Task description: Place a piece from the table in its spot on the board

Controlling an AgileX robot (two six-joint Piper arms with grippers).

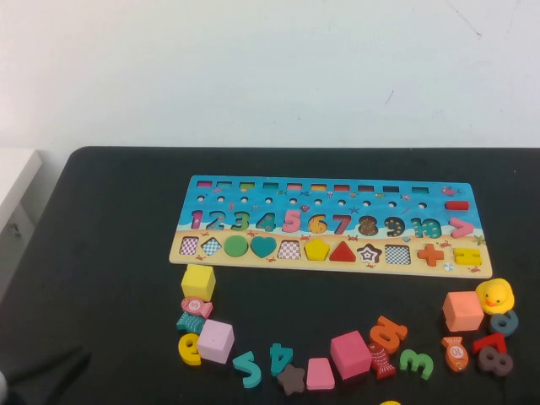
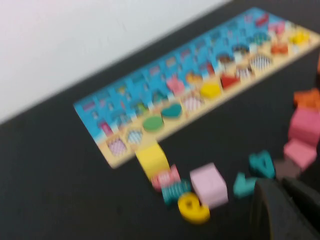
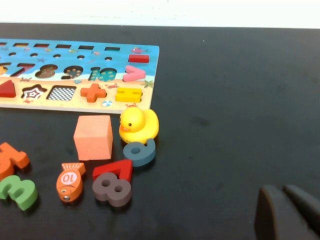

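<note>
The board (image 1: 202, 187) lies across the far middle of the black table (image 1: 110, 211). The small yellow pentagon piece (image 1: 317, 250) sits in its slot in the board's shape row, between a checkered slot and the red triangle. It also shows in the left wrist view (image 2: 210, 90). My left gripper (image 2: 282, 184) hovers above the loose pieces near the table's front left, fingers together and empty. My right gripper (image 3: 282, 190) is low over bare table at the front right, fingers together and empty. Only the left gripper's tip shows in the high view.
Loose pieces lie along the front: a yellow cube (image 1: 198, 282), a pink cube (image 1: 216, 341), a magenta cube (image 1: 349, 353), an orange cube (image 1: 462, 311), a yellow duck (image 1: 494, 295), plus several numbers and fish. Several shape slots on the board show checkered bottoms.
</note>
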